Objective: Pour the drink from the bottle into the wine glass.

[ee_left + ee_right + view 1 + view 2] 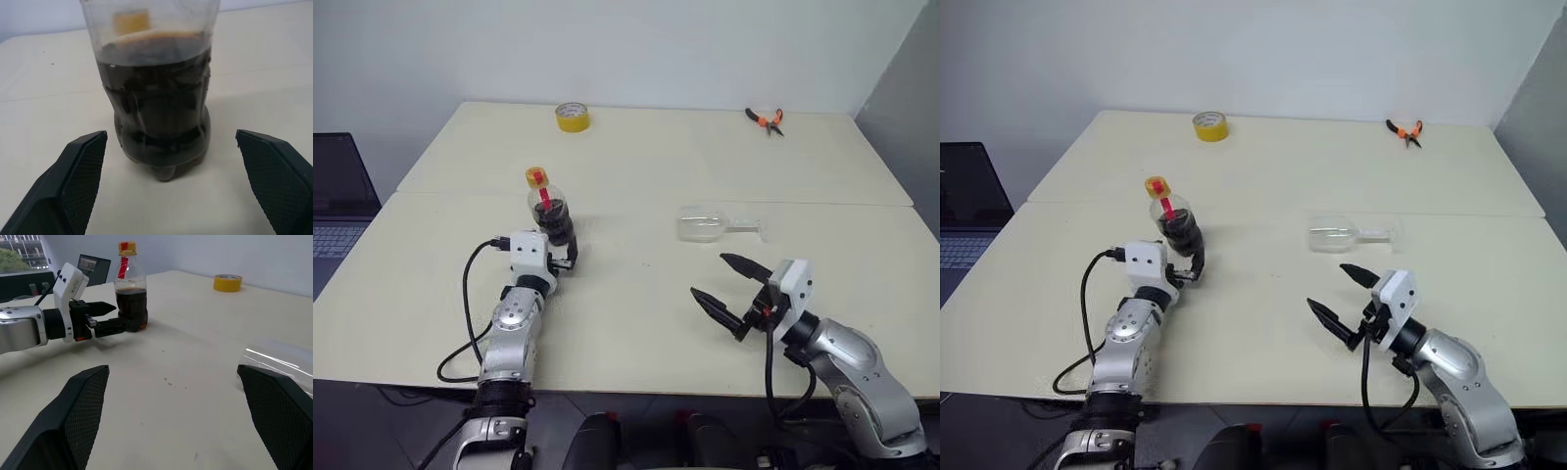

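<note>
The bottle (pixel 549 211) stands upright on the table, with a yellow cap, a red label strip and the dark drink (pixel 156 98) filling its lower half. My left gripper (pixel 169 134) is open, level with the bottle's base. Its fingers (pixel 80 171) flank the bottle with a gap on each side. The wine glass (pixel 713 225) lies on its side to the right, with its foot pointing right. My right gripper (pixel 710 275) is open and empty, hovering just in front of the glass and angled leftward. The right wrist view also has the bottle (pixel 131 298) and the glass bowl (pixel 283 360).
A yellow tape roll (pixel 572 117) and orange-handled pliers (pixel 766 119) lie near the table's far edge. A laptop (pixel 337 201) sits off the table's left side. A seam (pixel 656 199) crosses the tabletop behind the bottle and glass.
</note>
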You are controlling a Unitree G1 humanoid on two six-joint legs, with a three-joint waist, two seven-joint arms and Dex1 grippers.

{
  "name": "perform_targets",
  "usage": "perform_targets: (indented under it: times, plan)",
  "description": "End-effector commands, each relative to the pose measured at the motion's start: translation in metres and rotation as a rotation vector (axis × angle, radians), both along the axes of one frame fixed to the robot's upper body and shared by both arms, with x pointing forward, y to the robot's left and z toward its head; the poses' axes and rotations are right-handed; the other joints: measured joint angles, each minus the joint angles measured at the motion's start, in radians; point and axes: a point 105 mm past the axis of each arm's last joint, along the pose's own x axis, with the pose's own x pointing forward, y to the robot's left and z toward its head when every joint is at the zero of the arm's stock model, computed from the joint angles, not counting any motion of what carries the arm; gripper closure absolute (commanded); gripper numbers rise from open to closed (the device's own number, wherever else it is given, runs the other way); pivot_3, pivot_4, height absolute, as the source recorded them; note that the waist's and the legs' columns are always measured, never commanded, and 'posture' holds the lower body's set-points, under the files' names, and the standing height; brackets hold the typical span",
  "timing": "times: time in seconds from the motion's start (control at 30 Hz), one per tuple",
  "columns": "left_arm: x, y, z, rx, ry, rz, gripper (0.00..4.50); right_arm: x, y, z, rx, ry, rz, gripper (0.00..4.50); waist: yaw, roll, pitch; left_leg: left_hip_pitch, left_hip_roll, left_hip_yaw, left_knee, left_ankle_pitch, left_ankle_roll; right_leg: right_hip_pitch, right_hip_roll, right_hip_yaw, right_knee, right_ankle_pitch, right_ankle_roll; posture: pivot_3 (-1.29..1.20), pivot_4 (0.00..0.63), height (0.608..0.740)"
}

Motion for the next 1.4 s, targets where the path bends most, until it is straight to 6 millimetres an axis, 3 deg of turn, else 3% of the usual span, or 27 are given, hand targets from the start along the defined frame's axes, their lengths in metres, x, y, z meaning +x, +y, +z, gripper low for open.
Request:
perform_targets:
  times: [0.03,0.47,0.83,1.1,1.23,1.4]
  plan:
    - [0.008,0.002,0.017,-0.008,-0.066,0.031,0.03,-0.001,0.005,0.009,0.011,-0.044,0.025,0.0,0.0,0.0,0.0,0.0,0.0,0.0,0.0,0.0,0.0,0.0,0.0,0.0,0.0,0.0,0.0,0.0,0.15,0.74]
    - [0.035,-0.007,0.025,-0.027,-0.081,0.023,0.03,0.001,0.009,0.01,0.008,-0.05,0.037,0.0,0.0,-0.001,0.0,0.0,0.0,0.0,0.0,0.0,0.0,0.0,0.0,0.0,0.0,0.0,0.0,0.0,0.15,0.74]
    - [0.043,-0.006,0.028,-0.039,-0.089,-0.002,0.03,0.0,0.01,0.009,0.007,-0.049,0.034,0.0,0.0,-0.001,0.0,0.0,0.0,0.0,0.0,0.0,0.0,0.0,0.0,-0.001,0.0,0.0,0.0,0.0,0.15,0.74]
    - [0.048,-0.002,0.037,-0.039,-0.116,-0.021,1.97,0.001,0.011,0.009,0.008,-0.051,0.037,0.0,0.0,-0.001,0.001,0.0,0.0,0.0,0.0,0.0,0.0,0.0,0.0,-0.001,0.0,0.0,0.0,0.0,0.15,0.74]
    - [0.049,-0.005,0.041,-0.036,-0.133,-0.044,2.42,0.001,0.012,0.009,0.008,-0.053,0.04,0.0,0.0,-0.001,0.001,0.0,0.0,0.0,0.0,0.0,0.0,0.0,0.0,-0.001,0.0,0.0,0.0,0.0,0.15,0.74]
    - [0.04,-0.022,0.048,-0.016,-0.156,-0.159,2.5,-0.001,0.012,0.013,0.008,-0.068,0.036,0.0,0.0,-0.001,0.001,0.0,0.0,0.0,0.0,0.0,0.0,0.0,0.0,-0.001,0.0,0.0,0.0,0.0,0.15,0.74]
